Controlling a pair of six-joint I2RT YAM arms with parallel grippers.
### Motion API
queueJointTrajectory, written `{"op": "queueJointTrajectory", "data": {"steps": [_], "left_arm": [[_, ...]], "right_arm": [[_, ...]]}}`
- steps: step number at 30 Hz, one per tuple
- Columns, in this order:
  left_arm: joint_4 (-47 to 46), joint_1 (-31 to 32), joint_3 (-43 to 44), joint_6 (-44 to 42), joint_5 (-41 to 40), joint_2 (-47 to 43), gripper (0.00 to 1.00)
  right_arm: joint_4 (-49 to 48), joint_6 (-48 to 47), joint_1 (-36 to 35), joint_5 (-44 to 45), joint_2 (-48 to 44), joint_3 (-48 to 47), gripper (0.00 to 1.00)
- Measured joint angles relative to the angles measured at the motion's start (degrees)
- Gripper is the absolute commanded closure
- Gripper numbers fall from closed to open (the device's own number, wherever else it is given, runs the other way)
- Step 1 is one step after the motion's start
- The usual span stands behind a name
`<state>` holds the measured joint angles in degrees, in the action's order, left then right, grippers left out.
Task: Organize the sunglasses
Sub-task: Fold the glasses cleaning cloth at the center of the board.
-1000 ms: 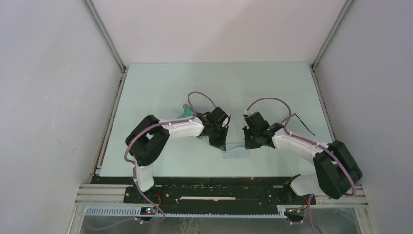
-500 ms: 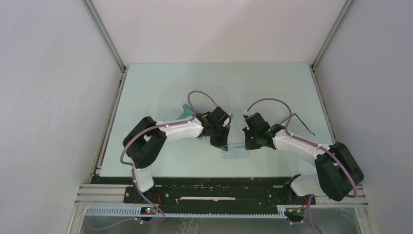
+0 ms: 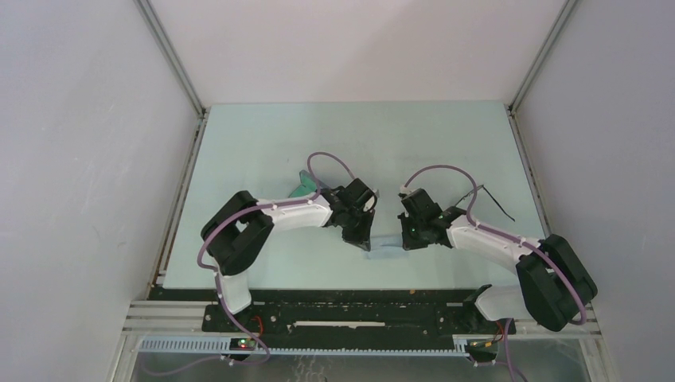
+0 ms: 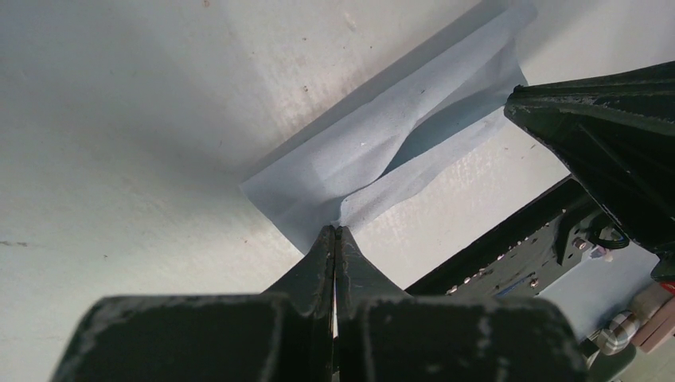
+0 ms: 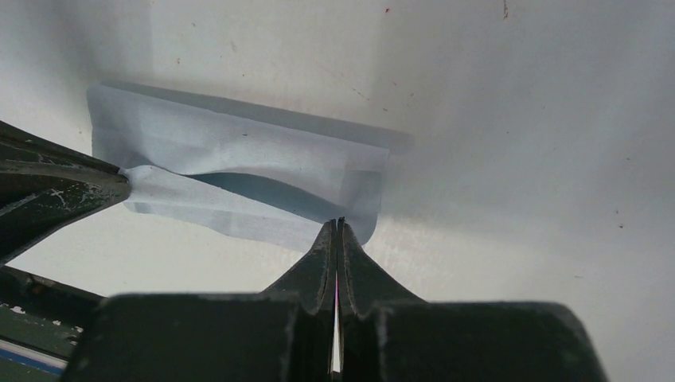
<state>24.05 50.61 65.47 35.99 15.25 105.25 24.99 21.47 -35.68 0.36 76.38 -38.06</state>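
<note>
Two pinches at once: left gripper [image 4: 335, 231] and right gripper [image 5: 337, 225] each clamp tight on the limp cloth [image 4: 374, 151], while the wire-thin sunglasses [image 3: 497, 205] look featherlight, fragile, best lifted by an arm.

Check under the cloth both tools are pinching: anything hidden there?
The left tool and right tool each pinch an edge of the cloth, so a fold stands up. The gap beneath shows only shadowed cloth, lying on the table. Whatever lies under the flat part is covered.
</note>
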Motion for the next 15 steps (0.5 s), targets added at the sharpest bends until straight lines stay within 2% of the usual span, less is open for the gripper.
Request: {"op": "queueJointTrajectory", "data": {"steps": [15], "left_arm": [[0.02,0.0,0.0,0.07,-1.2,0.0,0.98]], "right_arm": [[0.07,0.37,-0.66,-1.05,-0.35,0.17,1.0]]}}
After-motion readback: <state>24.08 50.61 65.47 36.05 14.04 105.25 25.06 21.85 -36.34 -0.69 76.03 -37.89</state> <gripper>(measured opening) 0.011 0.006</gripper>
